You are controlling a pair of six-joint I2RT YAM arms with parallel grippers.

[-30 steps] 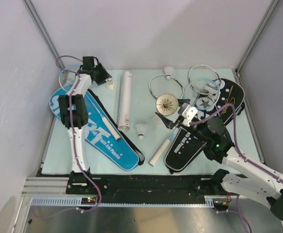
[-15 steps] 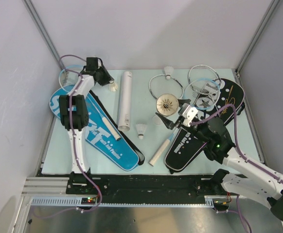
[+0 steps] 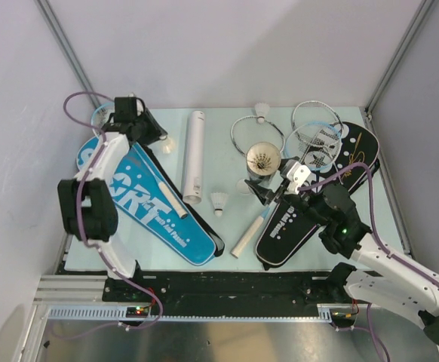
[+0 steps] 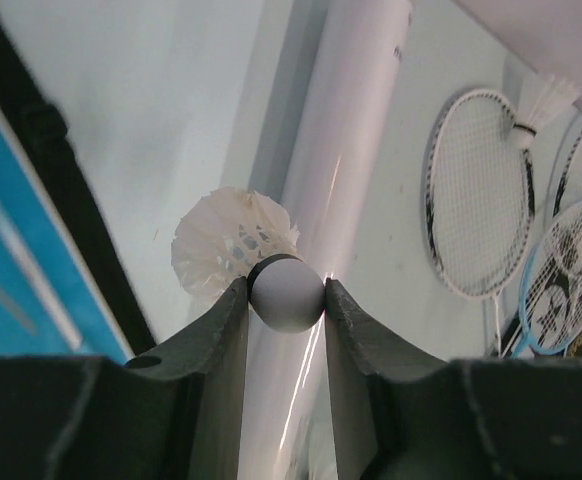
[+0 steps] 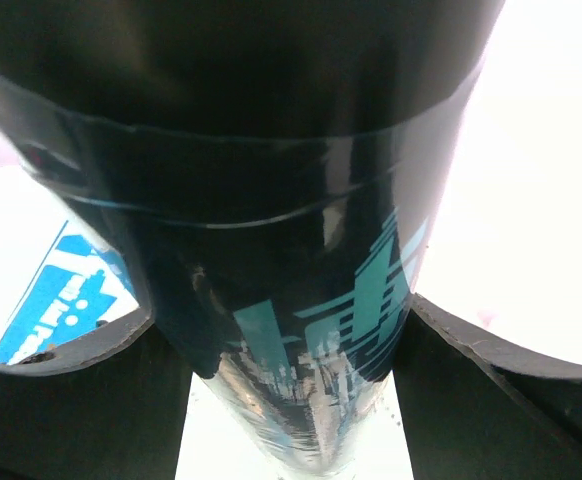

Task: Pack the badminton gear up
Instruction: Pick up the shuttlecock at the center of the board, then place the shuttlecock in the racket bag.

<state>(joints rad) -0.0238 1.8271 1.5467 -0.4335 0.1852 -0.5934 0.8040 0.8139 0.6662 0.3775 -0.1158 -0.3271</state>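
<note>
**A:** From above, the left gripper (image 3: 158,137) has a shuttlecock (image 3: 168,143) at the back left, just beside the white tube (image 3: 194,154). The right gripper (image 3: 277,182) props a black tube (image 3: 263,160) mouth-up.

**B:** On the left wrist, narrow jaws pinch only the round cork, so it could squirt out.

**A:** On the right wrist, wide jaws clasp the glossy tube. If it slips or tilts, the drop misses.

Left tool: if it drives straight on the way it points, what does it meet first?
Probably the white tube: it lies right beyond the shuttlecock pinched in the left tool, so the feathers would likely touch it first. How wide the gap is, the wrist view does not show.
</note>
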